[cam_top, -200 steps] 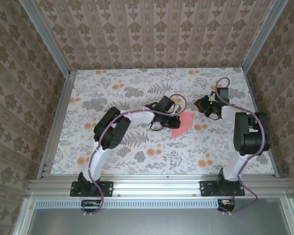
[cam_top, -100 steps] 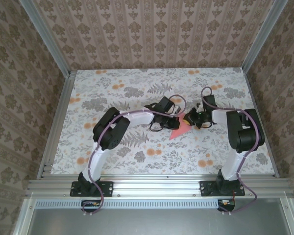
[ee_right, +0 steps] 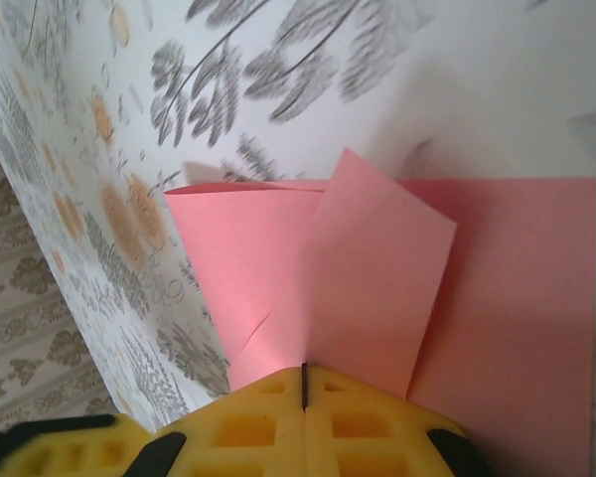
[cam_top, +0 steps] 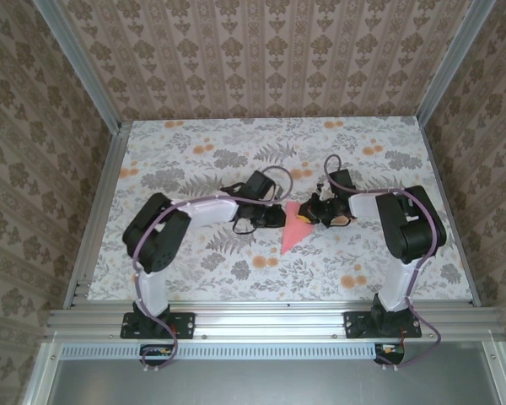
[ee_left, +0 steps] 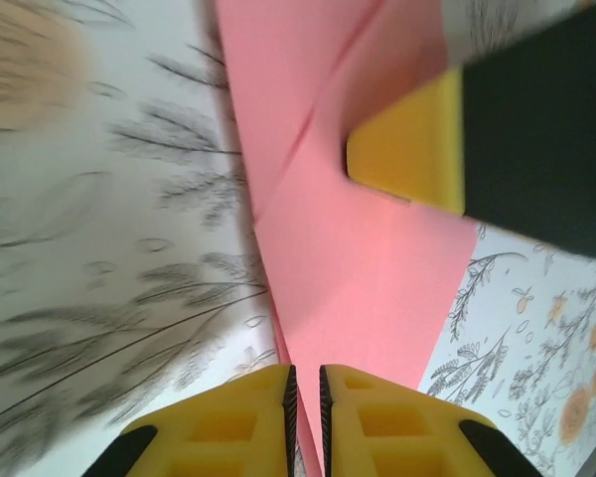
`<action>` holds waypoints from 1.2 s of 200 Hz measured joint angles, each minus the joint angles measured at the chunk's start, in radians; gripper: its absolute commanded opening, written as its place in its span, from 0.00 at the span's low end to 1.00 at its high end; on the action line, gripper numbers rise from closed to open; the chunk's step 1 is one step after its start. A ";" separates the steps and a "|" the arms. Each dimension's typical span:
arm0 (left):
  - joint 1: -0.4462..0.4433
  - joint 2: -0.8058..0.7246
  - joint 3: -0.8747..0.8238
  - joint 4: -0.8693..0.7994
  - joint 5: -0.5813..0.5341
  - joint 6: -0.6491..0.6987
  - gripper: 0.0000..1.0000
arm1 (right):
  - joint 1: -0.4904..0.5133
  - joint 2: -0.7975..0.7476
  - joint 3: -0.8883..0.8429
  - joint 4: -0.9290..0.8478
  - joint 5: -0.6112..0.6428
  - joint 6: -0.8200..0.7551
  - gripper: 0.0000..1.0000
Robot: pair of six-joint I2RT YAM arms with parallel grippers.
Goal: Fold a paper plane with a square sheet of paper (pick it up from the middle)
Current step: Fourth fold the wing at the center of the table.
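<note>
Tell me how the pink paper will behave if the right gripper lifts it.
Likely floppy: the pink paper is thin, and the flap under the right gripper bows up off the table. Probably light enough to slide when nudged, being one thin sheet. Its folds sit half open, so a tug could undo them.

Folded pink-red paper [ee_left: 358, 258] runs off the left wrist view's top edge, beside blurred grey-leaf tabletop [ee_left: 99, 248]. From above, its creases are too small to read, its far corner hidden under the right gripper [cam_top: 317, 212].
</note>
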 measured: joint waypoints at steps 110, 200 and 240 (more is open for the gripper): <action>-0.029 -0.023 -0.188 0.359 0.027 -0.194 0.13 | 0.037 0.015 0.003 0.061 0.000 0.028 0.05; -0.070 -0.026 -0.302 0.412 0.051 -0.216 0.04 | 0.039 0.021 0.003 0.093 0.010 0.052 0.05; -0.070 -0.026 -0.301 0.409 0.049 -0.216 0.00 | 0.050 -0.012 -0.017 0.089 0.011 0.037 0.05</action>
